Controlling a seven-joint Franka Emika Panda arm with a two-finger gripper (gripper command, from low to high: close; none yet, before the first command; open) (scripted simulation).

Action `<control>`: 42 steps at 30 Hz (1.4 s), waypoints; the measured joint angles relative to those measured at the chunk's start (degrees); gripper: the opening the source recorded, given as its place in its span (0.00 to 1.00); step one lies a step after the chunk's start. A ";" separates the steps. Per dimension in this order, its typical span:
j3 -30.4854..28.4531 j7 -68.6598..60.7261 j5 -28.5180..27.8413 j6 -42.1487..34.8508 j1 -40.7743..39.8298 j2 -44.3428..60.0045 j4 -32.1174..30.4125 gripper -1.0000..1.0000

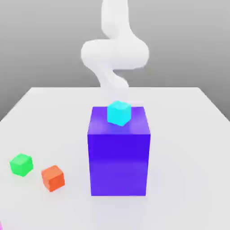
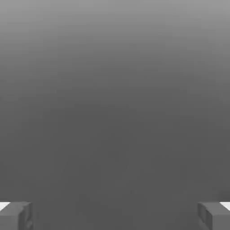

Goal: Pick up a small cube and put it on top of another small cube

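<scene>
1. Grey backdrop behind a white worktop (image 1: pixel 188 134) in the exterior view; white arm (image 1: pixel 114 51) stands at the far edge, blurred, roughly mid-width.
2. Exterior view: big blue block (image 1: pixel 119 155) sits upright near the worktop centre, a bit toward the near edge.
3. Exterior view: small cyan cube (image 1: pixel 119 112) rests on top of the blue block, about the middle of its top, turned slightly off the block's faces. Nothing touches it.
4. Exterior view: small green cube (image 1: pixel 21 164) lies on the worktop near the left edge of the exterior view, close to the near-left corner.
5. Exterior view: small orange cube (image 1: pixel 53 178) sits just beside the green one, on its blue-block side and slightly nearer the front edge. The two are apart, not touching. Both well clear of the blue block.
6. Hand view: gripper (image 2: pixel 115 215) has its jaws spread wide, one grey fingertip (image 2: pixel 15 215) at each lower corner of the picture, nothing between them. Plain grey gradient beyond.
</scene>
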 joint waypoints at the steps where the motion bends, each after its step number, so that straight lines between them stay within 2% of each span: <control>1: -0.04 1.05 -0.17 0.41 -0.85 2.26 0.46 0.50; 18: -4.57 16.41 -1.17 6.84 -11.20 37.74 7.78 0.50; 32: -8.02 23.38 6.42 12.03 -19.20 67.07 13.80 0.50; 36: -7.09 23.19 8.40 16.67 -20.92 75.39 15.75 0.50; 37: -6.78 23.00 8.72 17.95 -21.19 77.16 16.18 0.00; 42: -6.75 22.91 8.84 18.03 -21.20 77.16 16.18 0.00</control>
